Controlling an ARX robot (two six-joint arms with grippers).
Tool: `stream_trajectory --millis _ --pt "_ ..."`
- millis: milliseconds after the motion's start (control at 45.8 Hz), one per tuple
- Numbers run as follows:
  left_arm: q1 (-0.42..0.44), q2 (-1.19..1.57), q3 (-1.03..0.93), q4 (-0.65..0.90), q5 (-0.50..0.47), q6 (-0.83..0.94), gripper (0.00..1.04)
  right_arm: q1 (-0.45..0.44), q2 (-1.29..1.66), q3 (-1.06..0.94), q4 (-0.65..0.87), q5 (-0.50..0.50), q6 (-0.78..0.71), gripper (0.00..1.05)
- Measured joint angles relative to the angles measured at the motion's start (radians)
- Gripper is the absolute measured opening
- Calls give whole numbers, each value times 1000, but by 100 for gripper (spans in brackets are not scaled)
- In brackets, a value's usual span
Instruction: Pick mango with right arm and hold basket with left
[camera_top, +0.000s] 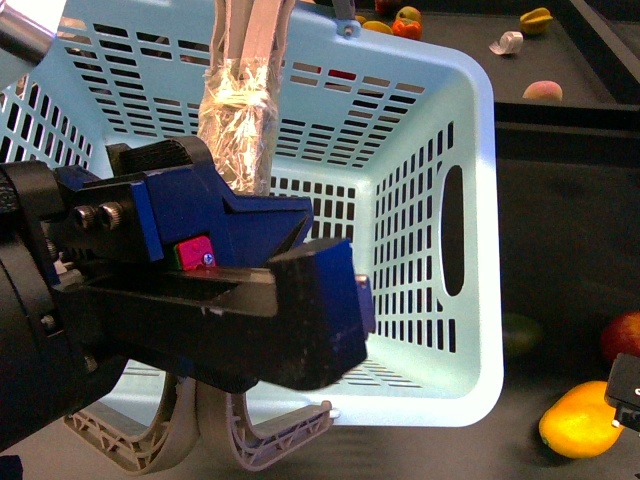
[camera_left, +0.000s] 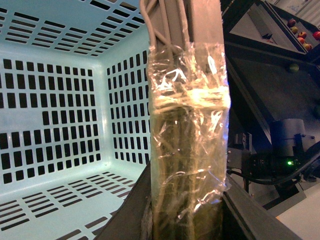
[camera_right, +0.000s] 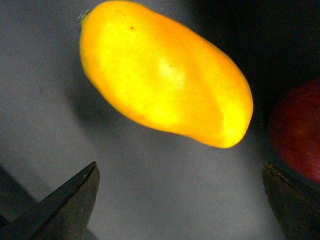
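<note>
Plainly, basket (camera_top: 470, 200) tilted, taped handle (camera_top: 238, 130) clamped in left arm (camera_top: 300, 250) jaws; slick tape may slip. Mango (camera_right: 165, 75) lies toward table (camera_top: 560, 250) right near corner, ahead of right arm (camera_right: 180, 205) jaws, wide open, empty; round fruit may roll. Apple (camera_right: 300, 130) just beside crowds one jaw; open room other side.

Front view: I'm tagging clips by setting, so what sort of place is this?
Probably a lab mock-up of a grocery fruit stand, not a real shop: a turquoise shopping basket, a mango and a red apple loose on a dark table, and more fruit on a dark surface behind.
</note>
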Motion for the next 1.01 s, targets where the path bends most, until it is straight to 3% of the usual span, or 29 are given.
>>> stream_trajectory --millis 459,765,1005 --pt "0 0 0 0 1 0 23 104 183 175 17 -64 131 96" --pt "0 0 0 0 0 0 23 134 237 224 17 -49 214 96" --pt "0 0 0 0 1 0 23 120 243 223 34 -38 247 65"
